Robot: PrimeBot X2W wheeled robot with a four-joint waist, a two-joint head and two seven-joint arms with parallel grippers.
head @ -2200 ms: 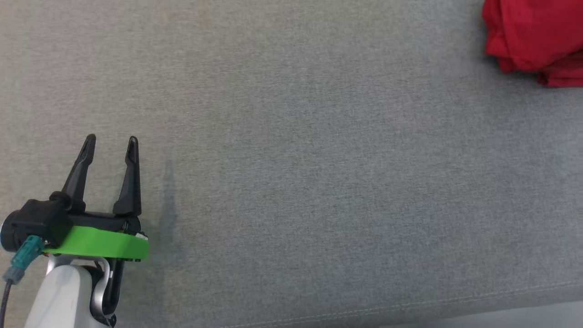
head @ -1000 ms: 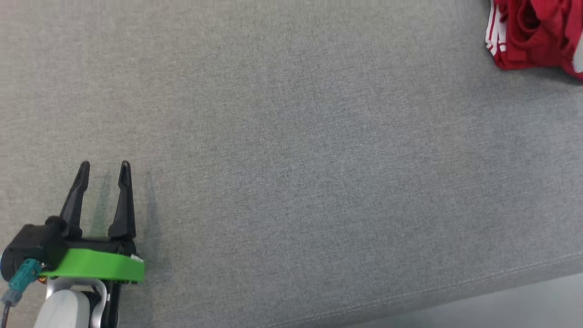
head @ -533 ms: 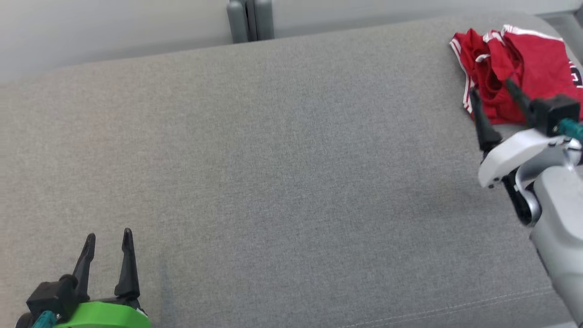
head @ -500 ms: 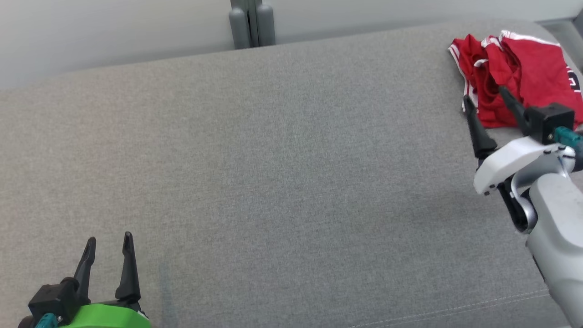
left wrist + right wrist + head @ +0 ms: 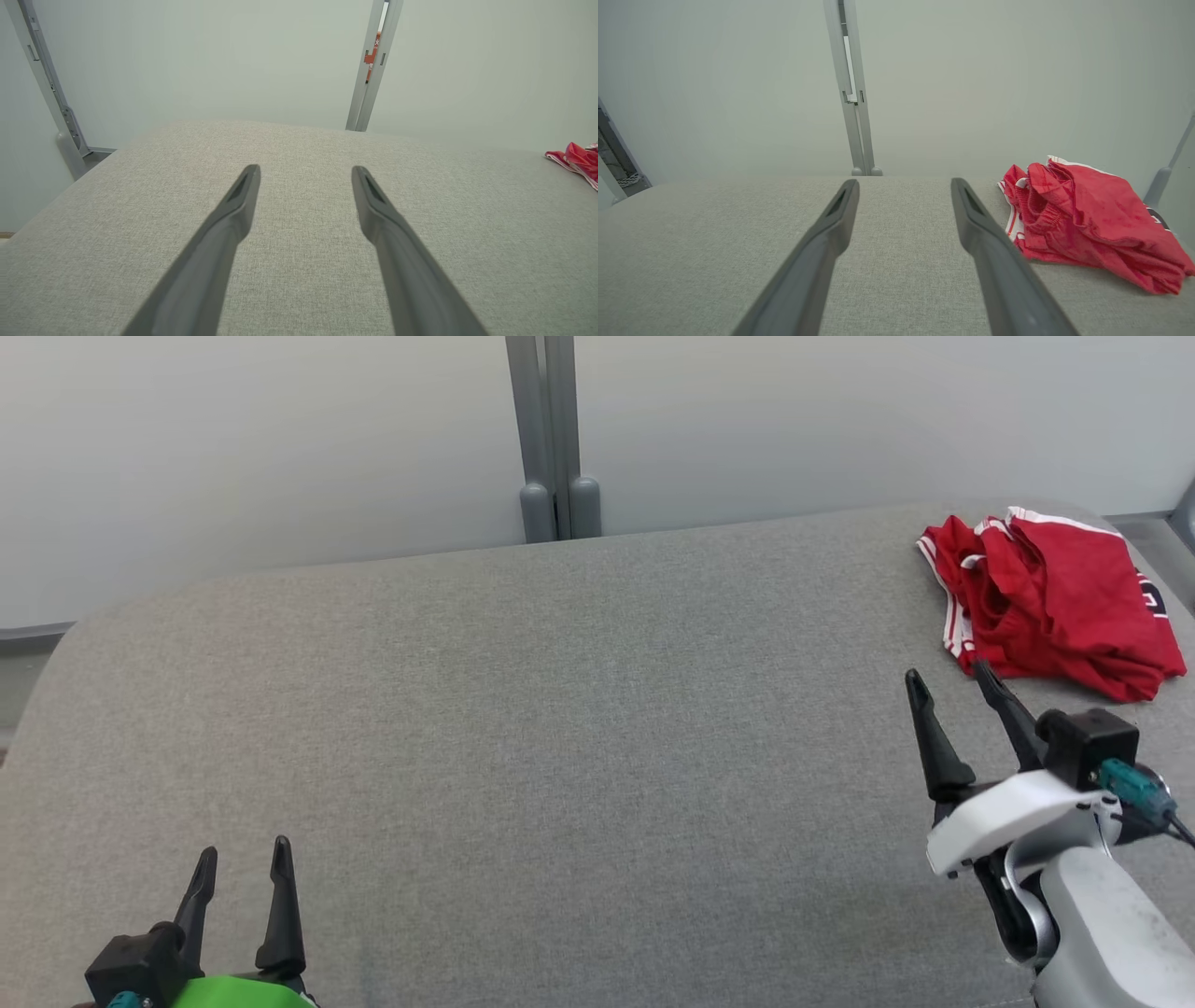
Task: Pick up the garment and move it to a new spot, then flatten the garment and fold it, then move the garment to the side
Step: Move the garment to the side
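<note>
The garment [image 5: 1055, 602] is a crumpled red piece with white stripes, lying at the far right of the grey padded table [image 5: 560, 728]. It also shows at the right in the right wrist view [image 5: 1087, 224] and as a red sliver at the right edge of the left wrist view [image 5: 577, 161]. My right gripper [image 5: 948, 674] hovers open just short of the garment, nothing between its fingers [image 5: 836, 219]. At the near left, my left gripper [image 5: 243, 854] is open and empty above bare cloth, fingers [image 5: 378, 205] spread.
A pale wall runs behind the table, with a grey vertical post [image 5: 551, 439] at its middle and another post [image 5: 51, 93] past the table's left end. The table's left corner is rounded [image 5: 65, 635]. A broad stretch of grey surface lies between the grippers.
The head camera has tilted up, bringing the wall and the table's far edge into view. My right gripper has drawn back from over the garment's near edge toward me, still open.
</note>
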